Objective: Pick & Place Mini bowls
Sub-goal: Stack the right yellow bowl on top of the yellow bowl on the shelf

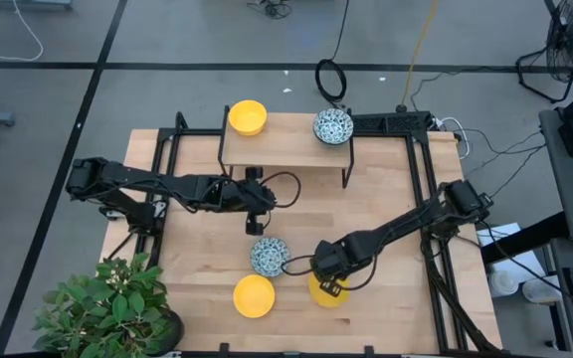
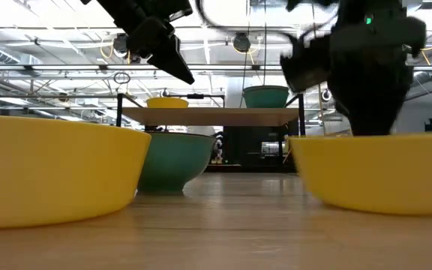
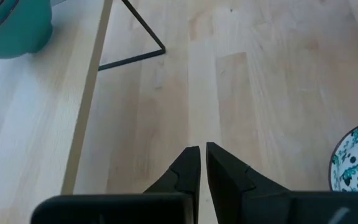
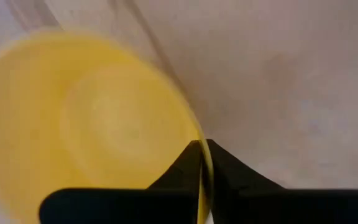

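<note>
Pinched on the thin rim of a yellow bowl [image 4: 92,124], the right gripper [image 4: 202,149] sits low and right of centre in the high view. That edge hold could slip or tilt the bowl. Up at centre, the left gripper [image 3: 202,155] hangs closed and empty above a patterned bowl [image 1: 269,256].
</note>
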Available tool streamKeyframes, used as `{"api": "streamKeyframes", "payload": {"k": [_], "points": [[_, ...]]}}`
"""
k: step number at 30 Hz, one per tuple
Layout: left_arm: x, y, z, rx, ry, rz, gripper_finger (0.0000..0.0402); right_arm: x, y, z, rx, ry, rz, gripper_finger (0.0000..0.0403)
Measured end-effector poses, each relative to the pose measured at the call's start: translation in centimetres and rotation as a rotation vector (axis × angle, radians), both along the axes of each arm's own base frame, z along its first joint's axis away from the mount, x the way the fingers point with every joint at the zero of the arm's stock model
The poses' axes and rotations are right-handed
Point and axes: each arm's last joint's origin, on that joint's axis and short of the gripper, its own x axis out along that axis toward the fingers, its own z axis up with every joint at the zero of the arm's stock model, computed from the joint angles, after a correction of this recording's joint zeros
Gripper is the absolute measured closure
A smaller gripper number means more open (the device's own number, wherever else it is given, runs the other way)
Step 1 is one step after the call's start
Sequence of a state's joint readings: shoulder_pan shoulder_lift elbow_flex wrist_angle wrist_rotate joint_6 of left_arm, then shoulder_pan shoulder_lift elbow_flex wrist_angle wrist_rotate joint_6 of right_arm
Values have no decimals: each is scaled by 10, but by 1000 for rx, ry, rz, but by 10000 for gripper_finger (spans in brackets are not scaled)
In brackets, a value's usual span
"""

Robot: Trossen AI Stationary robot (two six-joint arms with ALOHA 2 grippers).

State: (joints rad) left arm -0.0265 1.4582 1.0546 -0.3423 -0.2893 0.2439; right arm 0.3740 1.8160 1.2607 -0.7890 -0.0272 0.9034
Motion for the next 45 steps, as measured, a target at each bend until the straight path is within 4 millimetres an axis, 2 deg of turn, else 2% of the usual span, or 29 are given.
{"api": "streamKeyframes", "payload": {"k": [4, 8, 10, 13, 17, 19, 24, 28, 31, 33, 37, 42, 45], "points": [[0, 0, 0, -27, -12, 23, 371, -7, -4, 28, -87, -125, 28, 400], [0, 0, 0, -62, -24, 47, 371, -22, -1, 65, -226, -313, 78, 401], [0, -1, 0, -88, -25, 35, 371, -31, 1, 81, -348, -409, 101, 401], [0, -3, 0, -149, -24, 8, 371, -47, 5, 94, -579, -567, 111, 402], [1, -6, -1, -251, -26, -32, 371, -64, 3, 88, -882, -694, 149, 402], [1, -10, 0, -248, -20, -123, 371, -69, -4, 80, -988, -712, 169, 402], [6, -34, 9, -173, -104, -493, 371, -79, -30, 62, -1145, -739, 163, 402], [11, -51, 21, -126, -245, -583, 371, -89, -57, 61, -1336, -697, 1, 402], [14, -57, 28, -132, -329, -552, 371, -95, -79, 67, -1461, -597, -92, 402], [17, -58, 36, -162, -426, -437, 371, -99, -93, 72, -1505, -574, -104, 402], [21, -49, 49, -188, -582, -215, 363, -102, -114, 84, -1576, -706, -98, 403], [31, -39, 52, -116, -707, -98, 299, -97, -128, 92, -1604, -977, -4, 403], [39, -31, 47, -59, -741, -41, 250, -94, -135, 93, -1589, -1067, 17, 403]]}}
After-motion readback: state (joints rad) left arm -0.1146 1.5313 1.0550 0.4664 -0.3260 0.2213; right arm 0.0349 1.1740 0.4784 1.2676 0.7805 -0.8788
